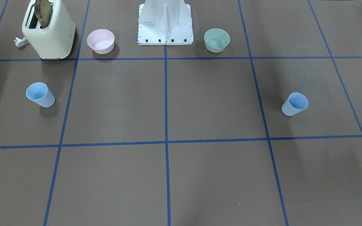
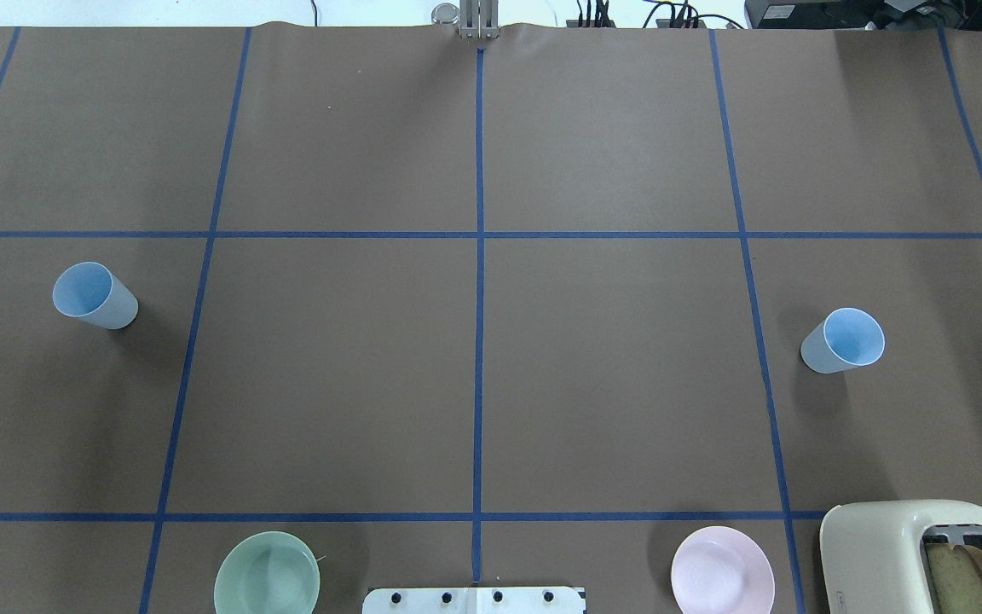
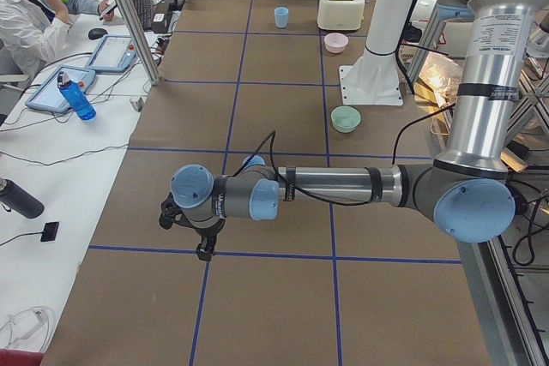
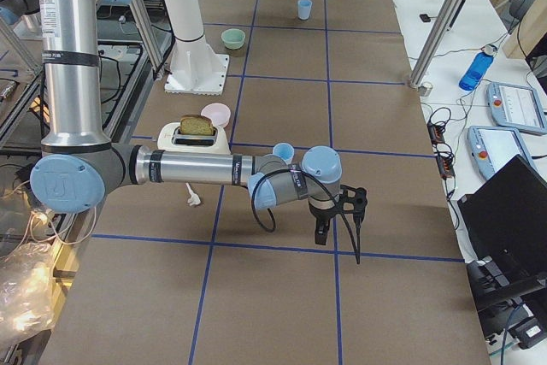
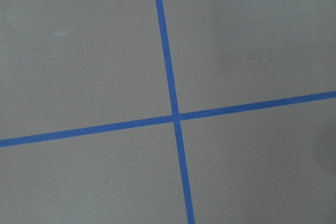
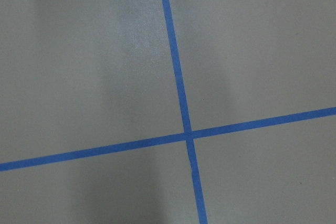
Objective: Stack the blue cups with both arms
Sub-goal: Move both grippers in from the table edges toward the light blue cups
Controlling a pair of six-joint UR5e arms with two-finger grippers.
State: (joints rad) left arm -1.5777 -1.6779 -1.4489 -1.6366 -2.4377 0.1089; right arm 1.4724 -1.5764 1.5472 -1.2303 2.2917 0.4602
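Two pale-blue cups stand upright and far apart on the brown table. One cup (image 2: 94, 296) is on my left side and also shows in the front view (image 1: 294, 104). The other cup (image 2: 843, 341) is on my right side and also shows in the front view (image 1: 40, 94). My left gripper (image 3: 194, 236) shows only in the exterior left view, above the table beyond the left cup (image 3: 253, 161). My right gripper (image 4: 335, 226) shows in the exterior right view, beyond the right cup (image 4: 283, 153), and at the top edge of the exterior left view. Both are open. Both wrist views show only bare table and tape.
A cream toaster (image 2: 926, 558) with a bread slice stands at my near right, beside a pink bowl (image 2: 722, 582). A pale-green bowl (image 2: 267, 585) sits near left of the white pedestal (image 1: 165, 23). An operator (image 3: 30, 15) sits at a side table.
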